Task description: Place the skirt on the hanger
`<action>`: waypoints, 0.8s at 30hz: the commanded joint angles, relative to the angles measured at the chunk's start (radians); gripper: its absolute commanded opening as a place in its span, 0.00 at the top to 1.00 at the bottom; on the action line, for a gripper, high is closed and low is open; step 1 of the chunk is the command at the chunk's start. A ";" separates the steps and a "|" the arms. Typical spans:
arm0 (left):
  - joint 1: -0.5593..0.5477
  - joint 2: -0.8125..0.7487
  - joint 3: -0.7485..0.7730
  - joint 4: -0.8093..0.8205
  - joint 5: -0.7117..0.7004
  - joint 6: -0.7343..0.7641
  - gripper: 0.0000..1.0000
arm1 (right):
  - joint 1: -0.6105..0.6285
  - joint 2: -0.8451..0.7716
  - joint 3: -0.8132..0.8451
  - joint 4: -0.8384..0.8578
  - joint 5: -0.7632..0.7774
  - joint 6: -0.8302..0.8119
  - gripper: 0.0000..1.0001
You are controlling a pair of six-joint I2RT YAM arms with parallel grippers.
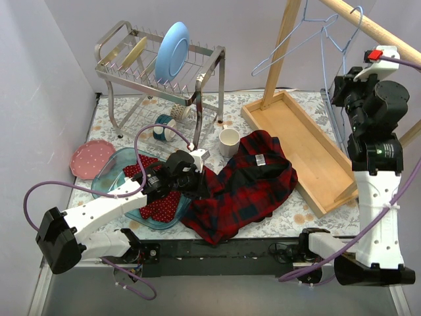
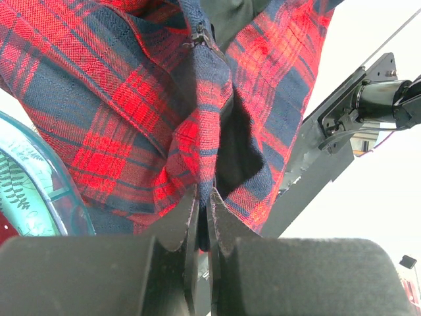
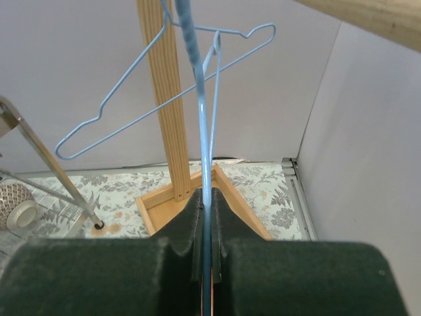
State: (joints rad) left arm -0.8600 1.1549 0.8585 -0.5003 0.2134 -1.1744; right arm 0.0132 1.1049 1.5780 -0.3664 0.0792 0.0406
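A cloth point(image 1: 158, 207), bright red with white dots, lies crumpled in a teal glass dish point(image 1: 108, 178) at the front left. The dark red-and-navy plaid skirt point(image 1: 250, 184) is spread beside it, overlapping the dish's right edge. My left gripper point(image 1: 197, 181) is shut on a fold of the plaid skirt; the left gripper point(image 2: 205, 201) pinches the cloth between its tips. High at the right, my right gripper point(image 1: 340, 84) is shut on the wire of a light blue hanger point(image 1: 327, 52). In the right wrist view the hanger point(image 3: 200, 131) runs straight through the right gripper point(image 3: 205, 205).
A second blue hanger point(image 1: 289, 43) hangs from the wooden rail point(image 1: 368, 23) over a wooden tray point(image 1: 296, 138). A metal dish rack point(image 1: 197, 79) with a blue plate point(image 1: 172, 51) stands at the back. A white mug point(image 1: 229, 141), a tape roll point(image 1: 164, 125) and a pink plate point(image 1: 89, 158) lie nearby.
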 commanded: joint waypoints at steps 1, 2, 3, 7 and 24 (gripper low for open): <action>0.006 -0.040 -0.001 0.009 0.014 0.010 1.00 | 0.001 -0.063 -0.073 -0.017 -0.045 -0.031 0.99; 0.006 -0.041 -0.001 0.009 0.012 0.010 1.00 | -0.001 -0.092 -0.099 -0.020 -0.058 -0.037 0.99; 0.004 -0.044 -0.001 0.009 0.011 0.010 1.00 | -0.001 -0.105 -0.111 -0.035 -0.065 -0.038 0.99; 0.006 -0.054 0.002 0.002 0.006 0.006 1.00 | 0.001 -0.172 -0.154 -0.118 -0.157 -0.094 0.99; 0.007 -0.046 0.108 -0.162 -0.095 0.007 1.00 | 0.002 -0.333 -0.133 -0.696 -0.757 -0.781 0.99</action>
State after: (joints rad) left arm -0.8589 1.1187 0.8848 -0.5858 0.1848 -1.1854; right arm 0.0135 0.7486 1.3804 -0.8738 -0.4908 -0.5373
